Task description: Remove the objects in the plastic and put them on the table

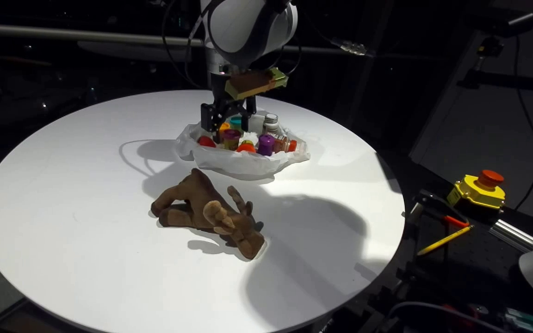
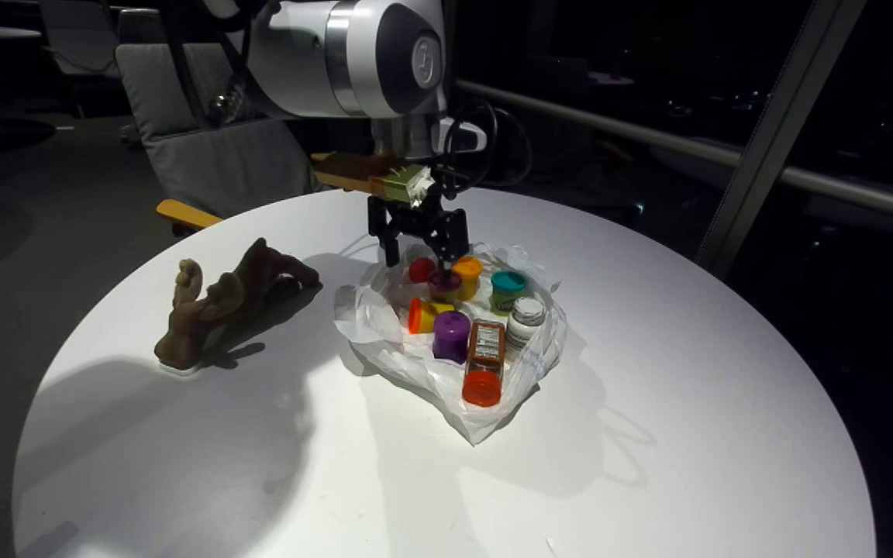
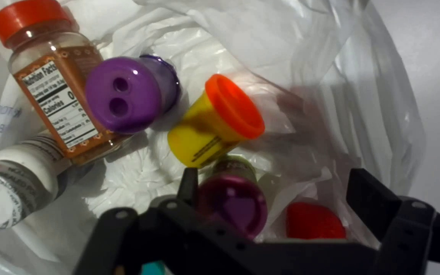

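Most task objects are in the plastic bag [image 1: 229, 162], rim slumped into a low wrinkled wall on the round table [image 1: 63, 203]. Packed close inside: red-lidded jar [image 3: 67, 110] on its side, purple two-hole piece [image 3: 124, 95] overlapping it in the wrist view, white bottle [image 3: 21, 183], tilted yellow tub [image 3: 204, 130] with orange lid, dark-purple-lidded tub [image 3: 235, 206], red piece [image 3: 313, 221], orange tub [image 2: 468, 277], teal-lidded tub [image 2: 508, 291]. Brown plush [image 1: 201, 203] lies directly on the table, apart from the bag.

Room: bag sits toward the far edge in an exterior view, plush between it and the near edge. Widest stretch of tabletop [image 2: 687, 434] runs in front of the bag and away from the plush in an exterior view.

Gripper [image 3: 277, 191]: jaws spread wide, fingers pointing down at the bag's contents. In the wrist view, dark-purple lid and red piece show between the fingers, lid right by one; touching or not, can't tell. Red-lidded jar, white bottle and two-hole piece sit off to one side.

Past the table edge: yellow box [image 1: 479, 192] with red button, yellow stick [image 1: 444, 240], grey chair [image 2: 206, 159].
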{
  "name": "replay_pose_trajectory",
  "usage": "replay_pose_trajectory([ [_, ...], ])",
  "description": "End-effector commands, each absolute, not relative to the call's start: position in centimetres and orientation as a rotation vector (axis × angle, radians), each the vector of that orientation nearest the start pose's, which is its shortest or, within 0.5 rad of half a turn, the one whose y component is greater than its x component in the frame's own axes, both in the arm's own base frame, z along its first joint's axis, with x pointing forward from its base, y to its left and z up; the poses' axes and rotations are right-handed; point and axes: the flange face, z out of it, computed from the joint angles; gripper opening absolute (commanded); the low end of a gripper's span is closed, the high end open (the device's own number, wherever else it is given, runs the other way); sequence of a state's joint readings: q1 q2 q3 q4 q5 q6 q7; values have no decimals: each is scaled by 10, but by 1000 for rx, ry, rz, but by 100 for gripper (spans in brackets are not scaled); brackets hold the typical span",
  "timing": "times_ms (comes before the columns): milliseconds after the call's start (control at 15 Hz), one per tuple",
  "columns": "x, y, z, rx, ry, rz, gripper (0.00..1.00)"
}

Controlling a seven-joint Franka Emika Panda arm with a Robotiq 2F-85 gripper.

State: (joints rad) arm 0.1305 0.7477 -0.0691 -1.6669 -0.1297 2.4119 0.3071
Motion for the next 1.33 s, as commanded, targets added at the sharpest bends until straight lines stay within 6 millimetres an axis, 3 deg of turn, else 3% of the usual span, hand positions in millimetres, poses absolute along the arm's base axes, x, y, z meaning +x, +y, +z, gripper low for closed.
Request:
replay_pose_trajectory([
  [0, 698, 37, 163, -3267, 262, -35, 100],
  [267, 704, 28, 156, -3272, 303, -44, 100],
  [333, 705, 26, 156, -3271, 304, -42, 80],
  [600, 701, 22, 157, -3268, 309, 19, 51],
  [800, 690, 20, 169, -3273, 368, 46, 29],
  [1067, 668, 24, 209, -3256, 478, -44, 27],
  [1267, 637, 38, 247, -3247, 526, -78, 27],
])
